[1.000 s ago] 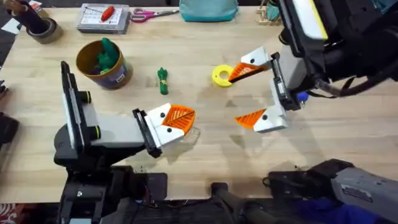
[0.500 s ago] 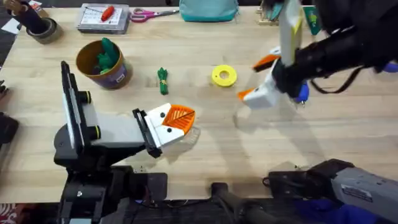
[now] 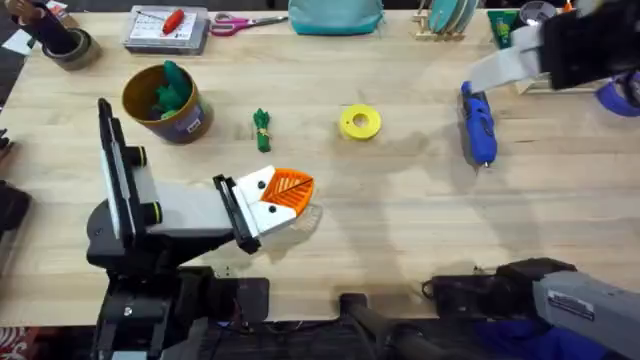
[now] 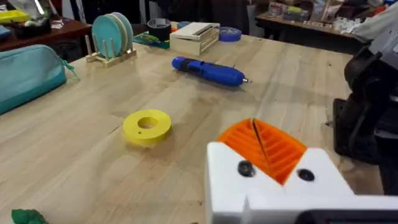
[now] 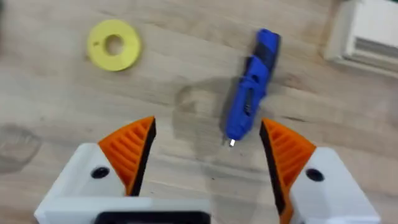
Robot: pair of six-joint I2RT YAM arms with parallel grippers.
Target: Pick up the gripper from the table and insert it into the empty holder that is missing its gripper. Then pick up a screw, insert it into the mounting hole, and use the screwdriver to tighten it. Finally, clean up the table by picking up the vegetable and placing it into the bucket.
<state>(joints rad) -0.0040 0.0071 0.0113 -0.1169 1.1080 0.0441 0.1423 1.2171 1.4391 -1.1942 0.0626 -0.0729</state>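
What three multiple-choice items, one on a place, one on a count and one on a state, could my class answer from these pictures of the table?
1. Where does the screwdriver lie?
A. inside the bucket
B. flat on the table, right of the yellow ring
C. on the teal pouch

2. How many green vegetables lie loose on the table outside the bucket?
A. one
B. three
C. five

3. How does the right pincer stand?
A. shut on the yellow ring
B. shut on the screwdriver
C. open, holding nothing

Answers:
1 B, the overhead view shows it on bare table, to the right of the yellow ring.
2 A, a single vegetable lies between the bucket and the ring.
3 C, the right wrist view shows its orange fingers spread wide above the screwdriver, touching nothing.
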